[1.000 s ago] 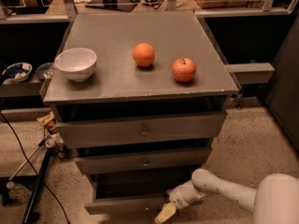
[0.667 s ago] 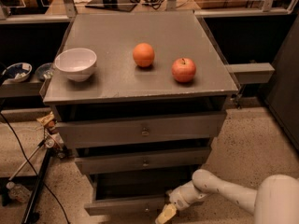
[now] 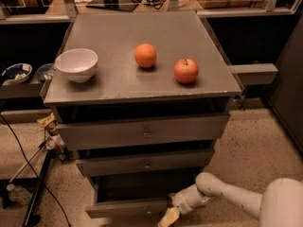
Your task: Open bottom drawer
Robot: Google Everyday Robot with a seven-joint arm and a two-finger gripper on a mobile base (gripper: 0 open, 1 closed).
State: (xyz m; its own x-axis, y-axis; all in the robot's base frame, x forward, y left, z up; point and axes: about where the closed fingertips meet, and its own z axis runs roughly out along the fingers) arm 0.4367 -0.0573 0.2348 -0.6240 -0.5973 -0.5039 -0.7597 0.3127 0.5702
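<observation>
Gripper [image 3: 169, 216] sits low at the near edge of the scene, just at the right end of the bottom drawer [image 3: 125, 208] front, its pale yellowish tip angled down and to the left. It is open; whether it touches the drawer front cannot be told.

Arm [image 3: 227, 195]: white, entering from the near right corner. A large rounded segment fills that corner. A slimmer link runs from it leftward to a rounded joint, then bends downward and left into the wrist, which lies close beside the drawer's right end.

Bottom drawer: lowest of three grey fronts in the cabinet [image 3: 142, 91], close to the speckled floor [image 3: 258, 145]. Its front stands nearer than the two above, with a dark open gap showing behind and above it, so it is partly pulled out. Its knob is not clearly made out.

Middle drawer [image 3: 144, 163] and top drawer [image 3: 142, 131]: each shows a small central knob.

Cabinet top: a white bowl [image 3: 76, 64] at the left, an orange [image 3: 145, 55] near the middle, an apple [image 3: 186, 70] to its right and slightly nearer. The three are apart from one another.

Left of the cabinet: a blue-patterned bowl [image 3: 15, 72] on a lower shelf, and black cables [image 3: 21, 145] trailing to the floor.
</observation>
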